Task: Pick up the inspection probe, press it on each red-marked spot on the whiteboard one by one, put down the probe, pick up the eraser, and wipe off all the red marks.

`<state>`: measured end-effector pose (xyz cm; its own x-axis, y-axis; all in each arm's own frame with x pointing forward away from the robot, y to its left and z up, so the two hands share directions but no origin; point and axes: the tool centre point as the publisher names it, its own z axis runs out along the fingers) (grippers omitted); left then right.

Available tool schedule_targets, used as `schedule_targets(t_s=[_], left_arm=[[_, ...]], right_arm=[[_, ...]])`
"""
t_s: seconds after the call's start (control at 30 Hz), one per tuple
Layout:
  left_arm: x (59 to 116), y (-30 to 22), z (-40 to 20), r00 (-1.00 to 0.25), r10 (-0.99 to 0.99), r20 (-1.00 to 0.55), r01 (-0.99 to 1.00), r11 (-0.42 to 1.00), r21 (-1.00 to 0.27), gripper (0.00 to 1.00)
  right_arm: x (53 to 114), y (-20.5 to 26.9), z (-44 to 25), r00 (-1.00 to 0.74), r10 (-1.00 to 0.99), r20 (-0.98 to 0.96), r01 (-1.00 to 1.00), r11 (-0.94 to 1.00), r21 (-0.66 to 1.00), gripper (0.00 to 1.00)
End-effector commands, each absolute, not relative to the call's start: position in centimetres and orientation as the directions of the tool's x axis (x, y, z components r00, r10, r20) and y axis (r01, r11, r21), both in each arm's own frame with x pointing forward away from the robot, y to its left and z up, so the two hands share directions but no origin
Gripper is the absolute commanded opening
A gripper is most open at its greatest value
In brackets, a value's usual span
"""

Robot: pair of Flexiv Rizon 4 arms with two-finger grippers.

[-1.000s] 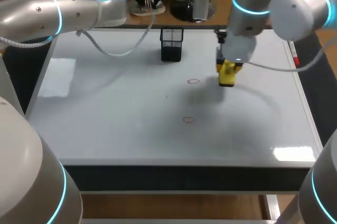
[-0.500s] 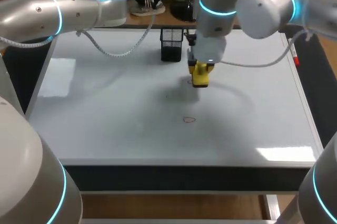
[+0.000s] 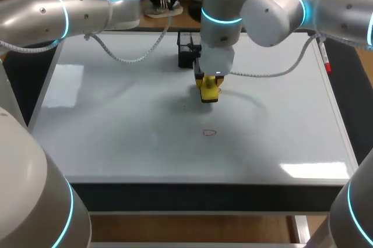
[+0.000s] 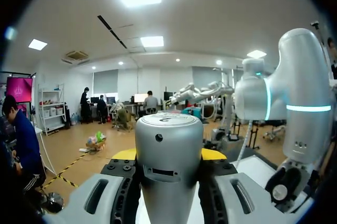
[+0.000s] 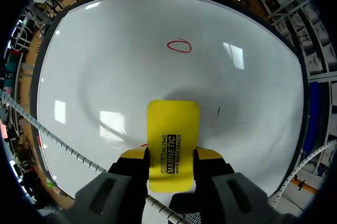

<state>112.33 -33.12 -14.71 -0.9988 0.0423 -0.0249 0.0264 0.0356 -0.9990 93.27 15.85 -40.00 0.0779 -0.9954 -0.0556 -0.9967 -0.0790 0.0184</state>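
The right arm (image 3: 233, 3) comes in from the right and reaches past the middle of the whiteboard (image 3: 116, 120). Its right jaws are closed on a yellow eraser (image 3: 208, 92), one yellow fingertip (image 5: 135, 154) pressed to each long side. The eraser points down at the middle of the board, just in front of a black mesh holder (image 3: 185, 44) that the arm partly hides. Whether the eraser's end touches the surface cannot be told.

In the right wrist view, a sliver of red (image 5: 143, 145) peeks out at the eraser's edge, beside one tip. One red circle (image 3: 209, 133) lies ahead of the eraser, apart from it, on the near half of the board. A small dark tick (image 5: 218, 110) marks the white surface near the eraser. A red marker (image 3: 324, 62) lies along the board's right edge, well apart from the arm.

The left arm (image 3: 58, 12) enters at the far left, and a ribbed cable (image 3: 125, 57) droops from it over the board's far edge. Its wrist is at the top edge of the head view. In the left wrist view, a silver cylinder, apparently the probe (image 4: 168, 150), stands between the left jaws. Their yellow tips (image 4: 213, 154) are tight against its two sides, and it points out into the room, off the board.
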Motion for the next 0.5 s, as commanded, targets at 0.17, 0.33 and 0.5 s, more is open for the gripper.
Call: schedule_targets(t_s=[0.17,0.33,0.5], left_arm=[[112.4,-33.1,-14.6,-0.999,0.045,-0.024,0.025,0.038,-0.999,0.00],[112.4,-33.1,-14.6,-0.999,0.045,-0.024,0.025,0.038,-0.999,0.00],[112.4,-33.1,-14.6,-0.999,0.045,-0.024,0.025,0.038,-0.999,0.00]], right_arm=[[94.4,16.1,-41.3,0.082,-0.995,-0.049,-0.996,-0.084,0.039,0.00],[94.6,16.0,-41.9,0.078,-0.996,-0.049,-0.995,-0.080,0.054,0.00],[94.9,15.8,-42.3,0.078,-0.996,-0.042,-0.994,-0.081,0.067,0.00]])
